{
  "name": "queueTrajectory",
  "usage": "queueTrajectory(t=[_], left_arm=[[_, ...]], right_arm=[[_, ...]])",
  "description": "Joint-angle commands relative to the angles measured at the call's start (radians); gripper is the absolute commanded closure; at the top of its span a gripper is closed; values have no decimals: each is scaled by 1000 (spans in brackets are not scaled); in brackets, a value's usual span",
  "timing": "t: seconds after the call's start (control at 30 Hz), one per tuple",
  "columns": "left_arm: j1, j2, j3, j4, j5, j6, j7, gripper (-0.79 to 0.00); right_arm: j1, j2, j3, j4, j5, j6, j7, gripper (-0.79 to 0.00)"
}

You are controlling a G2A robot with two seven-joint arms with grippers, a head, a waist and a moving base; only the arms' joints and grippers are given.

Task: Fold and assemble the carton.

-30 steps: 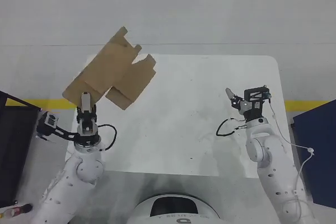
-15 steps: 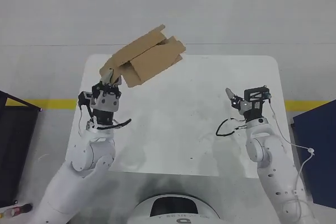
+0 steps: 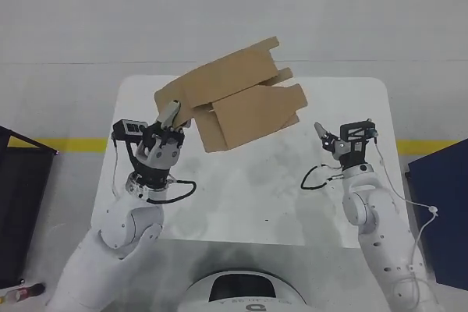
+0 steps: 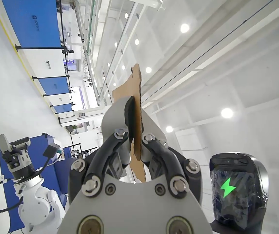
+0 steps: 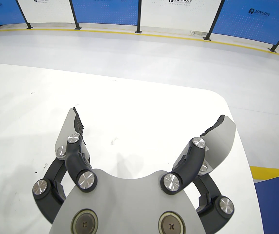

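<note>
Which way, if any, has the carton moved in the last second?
Yes. In the top view the carton, clamped in the left gripper, swung from the table's far-left corner toward its far edge's middle.

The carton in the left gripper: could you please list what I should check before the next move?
1. Left gripper shut on the carton edge: ok.
2. Carton lifted off the table: ok, held up at a slant.
3. Right gripper open and empty: ok.
4. Right gripper touching the carton: not ok, it is apart from it, over the table's right side.
5. Carton squared into a box: not ok, it looks flat with its flaps unfolded.
6. Grip firm enough for folding: cannot tell.
</note>
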Motion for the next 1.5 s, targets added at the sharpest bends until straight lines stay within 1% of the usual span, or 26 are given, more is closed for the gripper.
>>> queueTrajectory(t=[0.0,0.3,0.37,0.4,0.43,0.57,0.63,0.7,0.73,0.77,0.8,1.27,1.3,1.33,1.37,1.43,1.47], left_arm=[[0,0,0,0,-2,0,0,0],[0,0,0,0,-2,0,0,0],[-7,-3,-15,-12,1,-2,24,0],[-12,-3,-33,-18,54,3,40,0],[-21,-3,-51,-34,141,6,43,0],[-20,-4,-86,-102,413,28,72,0],[-21,-3,-111,-129,588,47,62,0],[-23,1,-140,-158,809,64,33,0],[-19,2,-147,-170,885,64,28,0],[-16,2,-159,-177,958,70,32,0],[-5,0,-162,-182,985,83,55,0],[-5,0,-162,-182,985,83,55,0],[-19,2,-173,-191,1033,74,28,0],[-43,8,-197,-201,1144,58,-38,0],[-73,15,-227,-225,1272,27,-112,0],[-106,22,-262,-256,1396,-32,-183,0],[-132,27,-281,-256,1472,-88,-225,0]], right_arm=[[0,0,0,0,0,0,0,-785],[0,0,0,0,0,0,0,-785],[0,0,0,0,0,0,0,-785],[0,0,0,0,0,0,0,-785],[0,0,0,0,0,0,0,-785],[0,0,0,0,0,0,0,-785],[0,0,0,0,0,0,0,-785],[0,0,0,0,0,0,0,-785],[0,0,0,0,0,0,0,-785],[0,0,0,0,0,0,0,-785],[0,0,0,0,0,0,0,-785],[0,0,0,0,0,0,0,-785],[0,0,0,0,0,0,0,-785],[0,0,0,0,0,0,0,-785],[0,0,0,0,0,0,0,-785],[0,0,0,0,0,0,0,-785],[0,0,0,0,0,0,0,-785]])
